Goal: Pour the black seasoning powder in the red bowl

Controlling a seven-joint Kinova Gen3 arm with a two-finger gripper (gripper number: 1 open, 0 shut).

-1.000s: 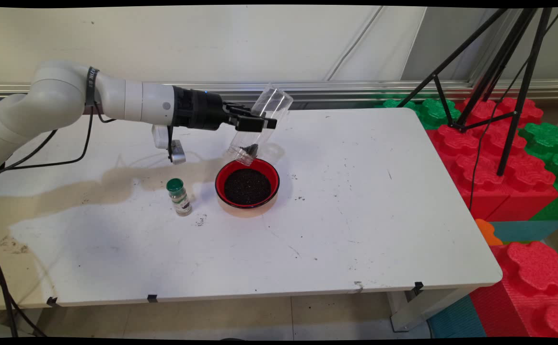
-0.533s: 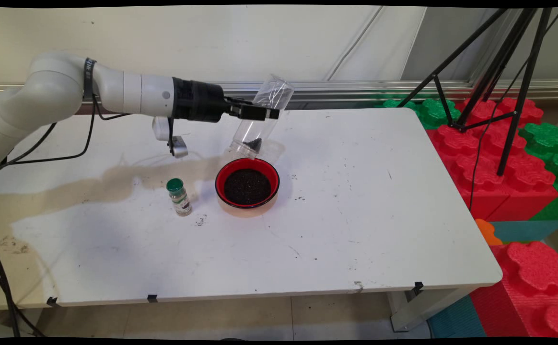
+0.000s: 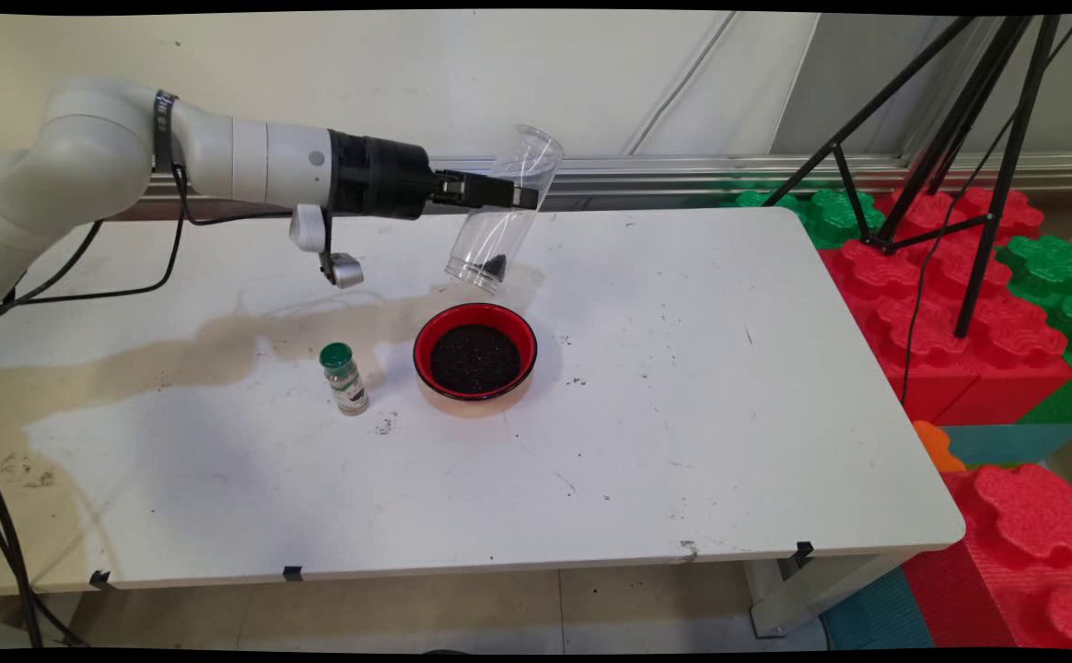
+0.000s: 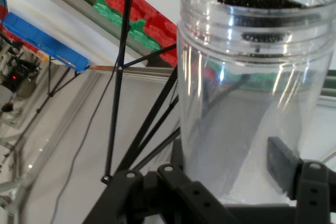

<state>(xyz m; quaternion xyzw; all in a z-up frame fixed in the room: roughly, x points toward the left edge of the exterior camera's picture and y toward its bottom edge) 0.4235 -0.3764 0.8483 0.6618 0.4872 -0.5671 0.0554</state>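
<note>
Tilting mouth-down in the air, a clear plastic jar [image 3: 504, 210] is pinched by the pincer [image 3: 510, 196] above and behind a red bowl [image 3: 474, 354] of dark granules on the white table [image 3: 683, 387]. A few dark grains sit near the jar's mouth. Just left of the bowl stands a small green-capped spice bottle [image 3: 343, 378]. Only the hand view shows a finger pad [image 4: 282, 162] pressed flat against the jar's wall [image 4: 247, 103], with black tripod legs [image 4: 118, 77] beyond.
</note>
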